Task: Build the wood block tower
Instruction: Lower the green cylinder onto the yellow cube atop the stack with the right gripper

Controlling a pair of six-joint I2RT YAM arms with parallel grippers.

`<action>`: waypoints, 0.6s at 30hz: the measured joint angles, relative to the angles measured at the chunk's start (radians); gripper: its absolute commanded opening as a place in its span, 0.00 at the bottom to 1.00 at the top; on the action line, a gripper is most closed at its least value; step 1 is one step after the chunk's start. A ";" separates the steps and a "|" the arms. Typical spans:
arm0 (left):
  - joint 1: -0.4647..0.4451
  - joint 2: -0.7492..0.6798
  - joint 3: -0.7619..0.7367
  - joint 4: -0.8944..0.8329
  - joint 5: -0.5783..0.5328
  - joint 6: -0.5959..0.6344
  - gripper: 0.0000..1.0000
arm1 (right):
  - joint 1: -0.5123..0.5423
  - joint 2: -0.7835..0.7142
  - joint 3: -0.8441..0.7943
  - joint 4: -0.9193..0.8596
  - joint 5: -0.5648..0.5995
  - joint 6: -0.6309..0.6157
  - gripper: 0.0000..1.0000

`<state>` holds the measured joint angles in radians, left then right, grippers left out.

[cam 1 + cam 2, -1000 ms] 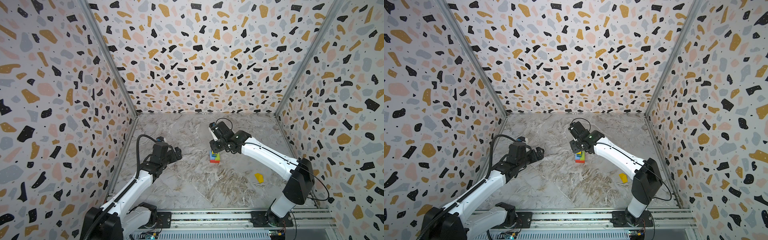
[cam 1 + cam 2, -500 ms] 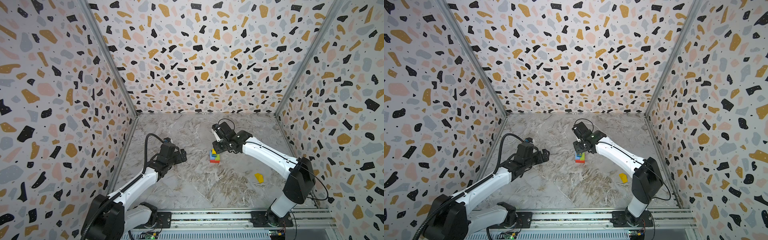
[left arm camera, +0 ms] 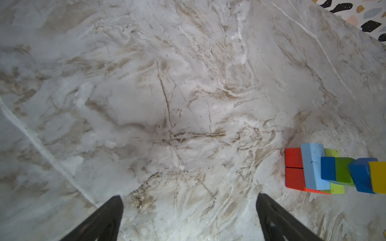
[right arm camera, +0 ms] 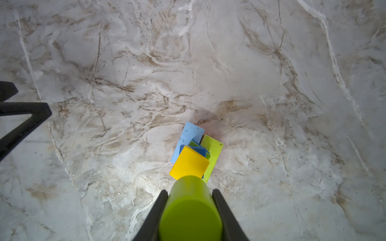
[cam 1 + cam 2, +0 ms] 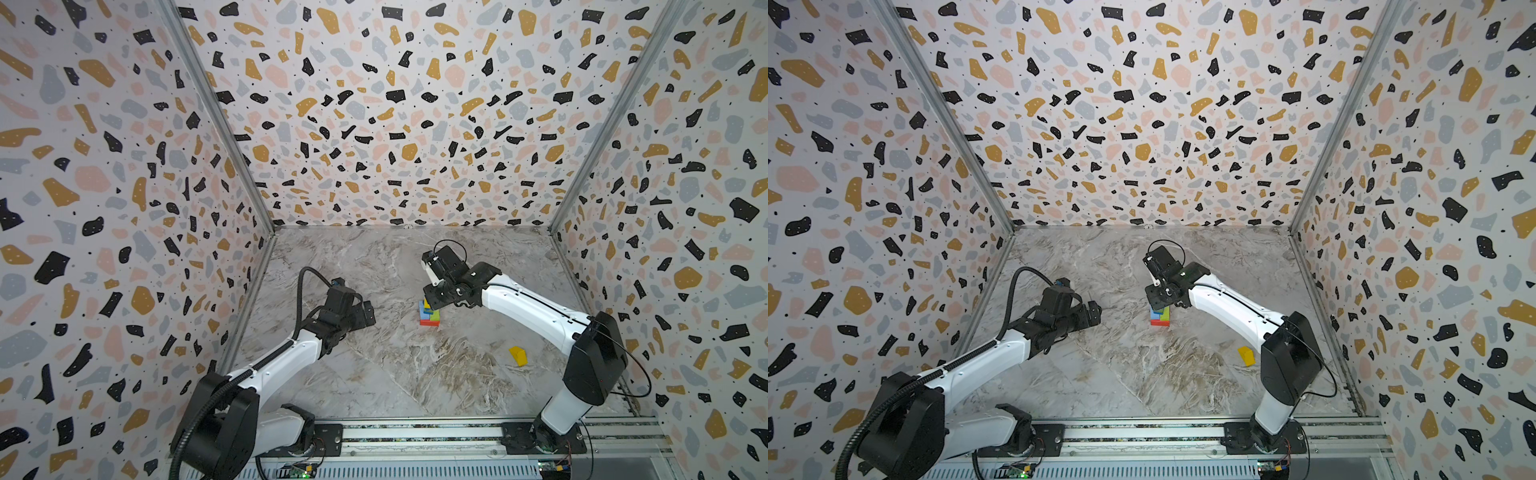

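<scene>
The right gripper [image 4: 190,192], clamped on the lime cylinder [image 4: 191,210], hovers just off 12 o'clock of the mid-table wood block tower [image 5: 429,313]. The cylinder's long axis points down toward the topmost yellow cube [image 4: 189,162]. The left gripper [image 3: 189,197], wide open and empty, sits at the tower's 9 o'clock, farther off.
</scene>
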<state>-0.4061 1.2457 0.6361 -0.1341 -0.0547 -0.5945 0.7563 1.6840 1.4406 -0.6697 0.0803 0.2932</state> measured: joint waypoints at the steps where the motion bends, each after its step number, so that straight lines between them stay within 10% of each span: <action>1: -0.001 0.002 0.000 0.000 0.000 0.000 1.00 | 0.000 0.002 0.000 0.001 -0.002 0.000 0.28; 18: -0.003 0.013 0.000 0.000 -0.008 0.007 1.00 | 0.000 0.034 -0.011 0.017 -0.019 0.000 0.28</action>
<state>-0.4091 1.2591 0.6361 -0.1341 -0.0624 -0.5873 0.7563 1.7180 1.4292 -0.6529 0.0616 0.2932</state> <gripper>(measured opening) 0.999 0.337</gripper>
